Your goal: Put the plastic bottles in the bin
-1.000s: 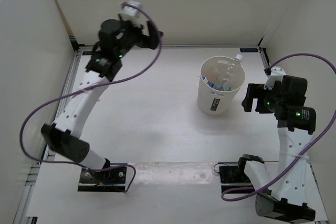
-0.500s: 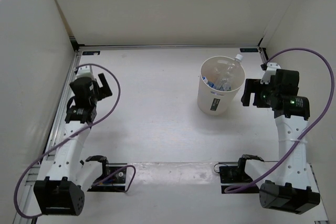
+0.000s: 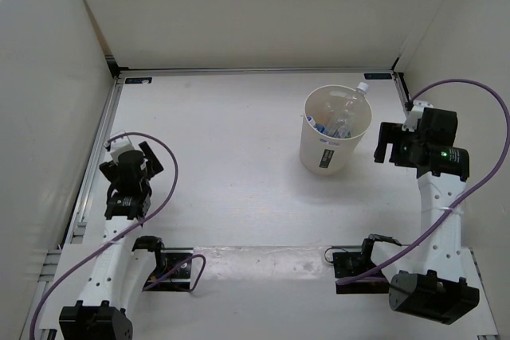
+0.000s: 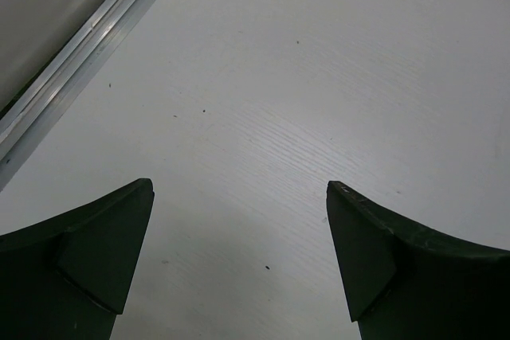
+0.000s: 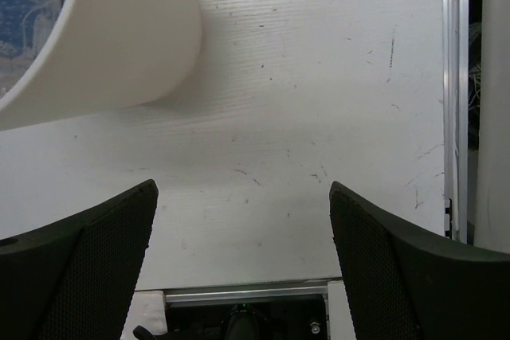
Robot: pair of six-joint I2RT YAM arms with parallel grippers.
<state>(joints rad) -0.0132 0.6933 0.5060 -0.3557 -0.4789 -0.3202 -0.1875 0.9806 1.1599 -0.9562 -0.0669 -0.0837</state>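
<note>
At two o'clock, plastic bottles (image 3: 344,113) sit in the bin (image 3: 322,158) as the left gripper (image 4: 239,189), spread empty like the right gripper (image 5: 243,189), has retreated to eight o'clock: task seemingly done.

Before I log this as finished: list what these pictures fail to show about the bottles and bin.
- Top view: the count of plastic bottles in the bin; its wall and overlapping clear plastic hide it.
- Top view: the bin's dark label is too small to read.
- Right wrist view: the frame's upper left edge cuts off the bin.
- Left wrist view: the bin is out of frame; table, metal rail and wall show.
</note>
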